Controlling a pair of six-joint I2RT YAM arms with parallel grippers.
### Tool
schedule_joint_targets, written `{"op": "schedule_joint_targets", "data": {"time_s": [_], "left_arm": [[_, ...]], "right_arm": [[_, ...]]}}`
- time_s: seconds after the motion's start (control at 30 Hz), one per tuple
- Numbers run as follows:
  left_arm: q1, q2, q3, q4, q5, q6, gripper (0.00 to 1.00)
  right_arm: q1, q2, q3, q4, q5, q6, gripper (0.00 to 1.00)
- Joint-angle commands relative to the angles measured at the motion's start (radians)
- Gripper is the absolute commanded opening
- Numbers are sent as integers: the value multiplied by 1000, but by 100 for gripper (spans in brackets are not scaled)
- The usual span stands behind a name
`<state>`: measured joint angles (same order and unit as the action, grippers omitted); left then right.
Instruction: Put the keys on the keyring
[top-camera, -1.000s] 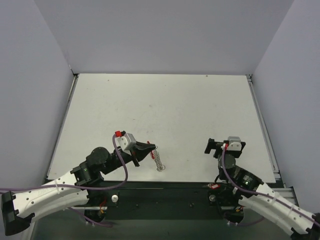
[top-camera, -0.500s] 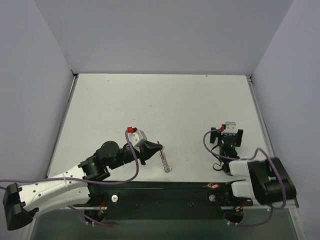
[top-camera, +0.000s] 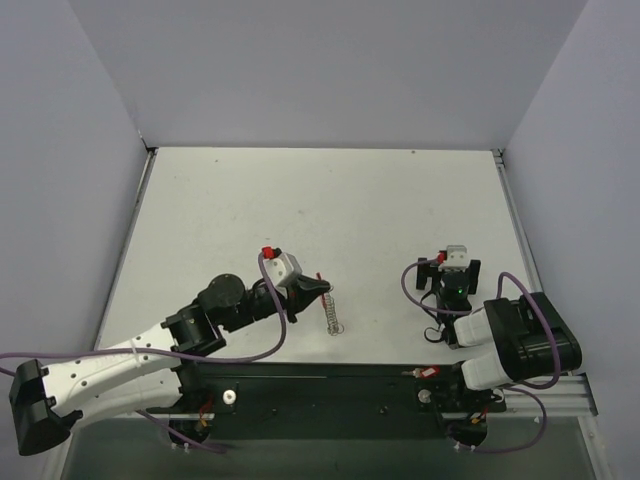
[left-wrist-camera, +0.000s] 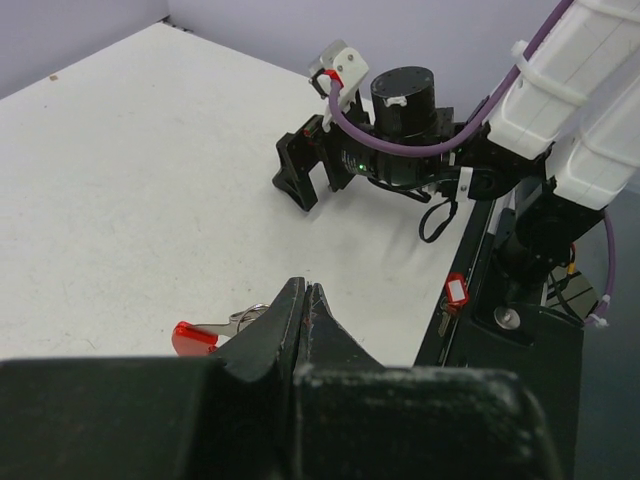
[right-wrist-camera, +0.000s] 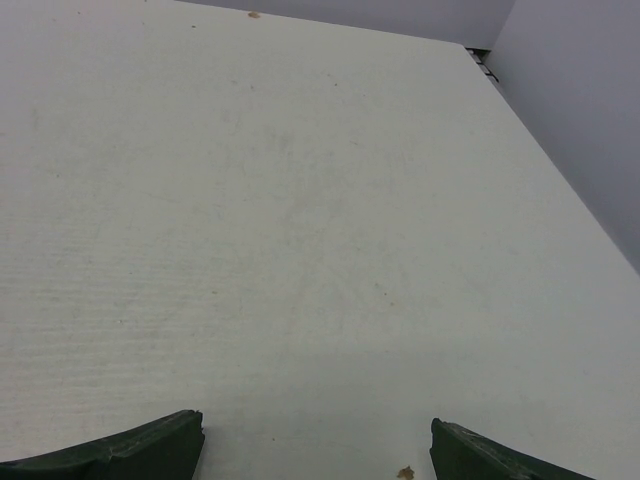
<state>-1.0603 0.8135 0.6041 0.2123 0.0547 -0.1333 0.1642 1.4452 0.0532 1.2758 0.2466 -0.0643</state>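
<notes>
A short silver coil hangs over the white table, running toward the near edge from the tip of my left gripper (top-camera: 320, 287). The keyring (top-camera: 318, 277) shows as a thin red line at that tip. In the left wrist view the left gripper (left-wrist-camera: 305, 288) has its jaws pressed together with a red speck in the seam. A red end piece (left-wrist-camera: 195, 337) and a silver loop (left-wrist-camera: 243, 317) peek out beside the left finger. My right gripper (top-camera: 450, 268) stands open to the right, apart from the coil. Only bare table lies between the jaws of the right gripper (right-wrist-camera: 315, 430).
A small key with a red tag (left-wrist-camera: 455, 293) hangs on the black base rail (top-camera: 330, 385) at the table's near edge. The white table (top-camera: 330, 200) is walled at the back and on both sides. The right arm's folded links (top-camera: 515, 345) sit at the near right.
My left gripper has moved right and a little farther out, taking the coil along. The right arm has folded back toward its base, and its gripper stayed wide open.
</notes>
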Motion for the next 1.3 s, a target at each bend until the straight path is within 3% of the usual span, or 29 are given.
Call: {"op": "schedule_joint_targets", "data": {"time_s": [0.0,0.2,0.53,0.77,0.87,0.93,1.0,1.03,1.07,1.1,1.13,1.17,1.23,1.27], "left_arm": [[5,42,69,47,-15,27,0],[10,145,105,85,-33,34,0],[10,251,158,162,-36,18,0],[-1,285,296,49,-153,69,0],[-7,288,303,45,-194,80,0],[-7,294,290,78,-208,83,0],[-7,296,299,59,-208,95,0],[-9,296,302,52,-204,101,0],[-7,297,304,45,-201,104,0],[-6,294,303,38,-197,112,0],[-4,293,299,35,-196,115,0],[-3,293,293,32,-194,123,0],[0,285,283,36,-193,127,0],[2,282,277,38,-185,121,0]], "right_arm": [[-15,-28,57,108,23,40,100],[-98,-43,171,-134,-30,136,100],[-100,-43,169,-135,-33,136,100],[-112,-42,174,-151,-38,146,100],[-121,-46,165,-132,-182,101,100],[-124,-81,174,-154,-193,95,100],[-136,-158,210,-319,-341,74,100],[-138,-158,335,-422,-409,48,100],[-137,-148,431,-743,-456,29,100],[-135,-128,532,-886,-457,64,100],[-146,-67,753,-1008,-487,111,100],[-159,-36,857,-1250,-577,104,100],[-216,7,1067,-1349,-596,148,100],[-229,12,1150,-1472,-624,44,100]]}}
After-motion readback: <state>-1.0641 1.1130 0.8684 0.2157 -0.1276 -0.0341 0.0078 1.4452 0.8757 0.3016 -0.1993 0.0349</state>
